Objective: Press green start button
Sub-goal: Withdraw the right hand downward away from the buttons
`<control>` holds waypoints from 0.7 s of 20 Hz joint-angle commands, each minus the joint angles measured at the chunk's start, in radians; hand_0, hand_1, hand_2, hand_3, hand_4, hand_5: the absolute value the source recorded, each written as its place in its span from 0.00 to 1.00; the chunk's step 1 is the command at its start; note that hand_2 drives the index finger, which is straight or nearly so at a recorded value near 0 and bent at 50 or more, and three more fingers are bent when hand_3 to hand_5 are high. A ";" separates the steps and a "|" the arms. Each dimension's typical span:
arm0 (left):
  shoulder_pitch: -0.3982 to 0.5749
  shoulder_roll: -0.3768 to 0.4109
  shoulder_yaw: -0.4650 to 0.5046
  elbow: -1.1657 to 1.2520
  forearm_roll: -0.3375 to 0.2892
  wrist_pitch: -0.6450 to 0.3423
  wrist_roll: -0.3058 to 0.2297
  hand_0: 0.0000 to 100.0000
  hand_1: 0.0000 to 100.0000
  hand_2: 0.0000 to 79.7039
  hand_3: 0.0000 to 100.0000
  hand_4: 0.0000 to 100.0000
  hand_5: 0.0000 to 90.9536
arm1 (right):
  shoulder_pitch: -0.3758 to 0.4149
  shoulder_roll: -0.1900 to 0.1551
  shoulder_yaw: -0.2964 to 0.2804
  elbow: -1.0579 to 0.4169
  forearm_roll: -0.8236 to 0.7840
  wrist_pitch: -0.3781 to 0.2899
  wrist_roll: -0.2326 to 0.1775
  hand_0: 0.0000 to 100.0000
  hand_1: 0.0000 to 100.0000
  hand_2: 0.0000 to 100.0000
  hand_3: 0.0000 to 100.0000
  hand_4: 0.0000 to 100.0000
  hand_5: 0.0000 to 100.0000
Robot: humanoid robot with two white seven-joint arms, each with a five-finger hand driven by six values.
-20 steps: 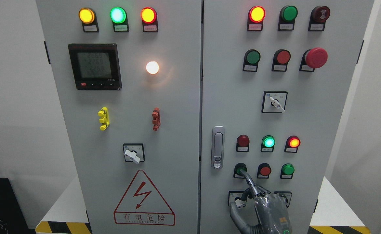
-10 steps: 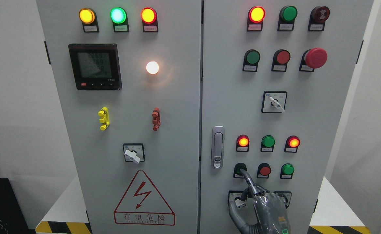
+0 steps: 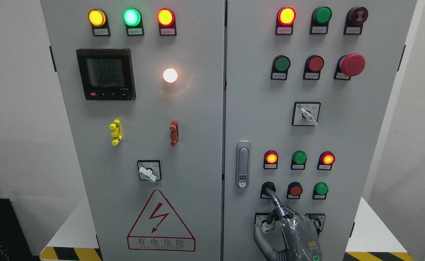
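Note:
Low on the right cabinet door (image 3: 256, 108), the leftmost button in the bottom row is a dark green push button (image 3: 269, 185). My right hand (image 3: 275, 212) rises from the bottom edge, grey and glossy. Its index finger (image 3: 272, 197) is stretched out with the tip on the green button, covering the button's lower part. The other fingers are curled and hold nothing. Directly above the button a red lamp (image 3: 271, 158) glows, the green lamp (image 3: 299, 158) beside it is dark, and a third red lamp (image 3: 327, 158) is lit. My left hand is out of sight.
Right of the pressed button sit a red button (image 3: 295, 190) and a brighter green one (image 3: 321, 189). A door handle (image 3: 243, 164) is to the left, a rotary switch (image 3: 306, 114) higher up and a red mushroom stop button (image 3: 352, 64) near the top. My hand partly hides another selector switch (image 3: 265, 223).
Over the last second the green lamp above the button row went dark and the left red lamp lit up. My index fingertip stayed on the green button, with the hand shifting slightly.

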 commanded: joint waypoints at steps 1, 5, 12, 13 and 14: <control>0.001 0.000 0.000 0.000 0.000 -0.001 0.000 0.12 0.56 0.00 0.00 0.00 0.00 | 0.025 0.001 -0.012 -0.053 -0.008 -0.003 0.002 0.59 0.34 0.00 0.68 0.67 0.68; 0.000 0.000 0.000 0.000 0.000 -0.001 0.000 0.12 0.56 0.00 0.00 0.00 0.00 | 0.057 0.001 -0.010 -0.091 -0.040 -0.005 0.005 0.61 0.34 0.00 0.68 0.67 0.68; 0.000 0.000 0.000 0.000 0.000 -0.001 0.000 0.12 0.56 0.00 0.00 0.00 0.00 | 0.109 -0.001 0.002 -0.145 -0.165 -0.009 0.014 0.68 0.35 0.00 0.69 0.67 0.68; 0.000 0.000 0.000 0.000 0.000 -0.001 0.000 0.12 0.56 0.00 0.00 0.00 0.00 | 0.117 0.001 0.002 -0.154 -0.172 -0.008 0.014 0.68 0.35 0.00 0.69 0.68 0.68; 0.000 0.000 0.000 0.000 0.000 -0.001 0.000 0.12 0.56 0.00 0.00 0.00 0.00 | 0.120 -0.001 0.002 -0.157 -0.173 -0.009 0.014 0.68 0.35 0.00 0.69 0.67 0.68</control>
